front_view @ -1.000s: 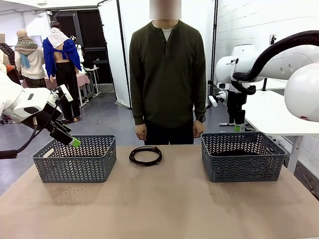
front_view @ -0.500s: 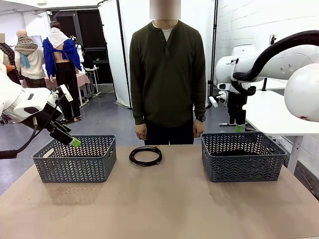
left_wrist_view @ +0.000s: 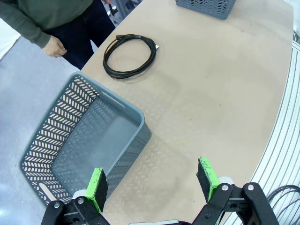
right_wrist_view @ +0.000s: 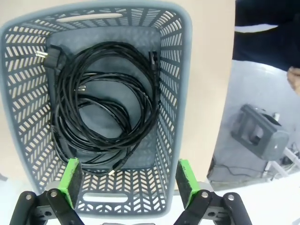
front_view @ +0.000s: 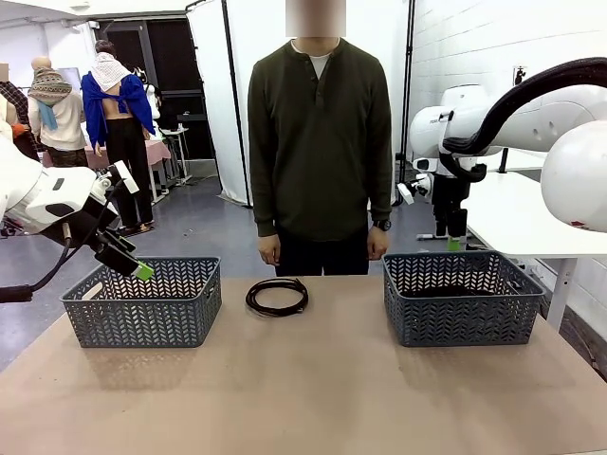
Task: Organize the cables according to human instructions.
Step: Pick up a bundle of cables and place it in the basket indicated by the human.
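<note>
One coiled black cable (front_view: 277,296) lies on the table near the far edge, between the two baskets; it also appears as a flat coil (left_wrist_view: 130,55) in the left wrist view. More black cables (right_wrist_view: 101,103) lie piled inside the right grey basket (right_wrist_view: 28,93), straight below my right gripper (right_wrist_view: 126,180), which hangs open above that basket (front_view: 463,296). My left gripper (left_wrist_view: 153,185) is open and holds nothing, hovering over the near corner of the left grey basket (left_wrist_view: 75,140). The human (front_view: 320,142) stands behind the table with both hands hanging down.
The left basket (front_view: 142,301) holds nothing that I can see. The brown tabletop (front_view: 303,379) is bare toward the front. A white table stands to the right behind the right basket.
The right gripper has opened slightly wider above the right basket. The loose cable, the left arm and the person have stayed put.
</note>
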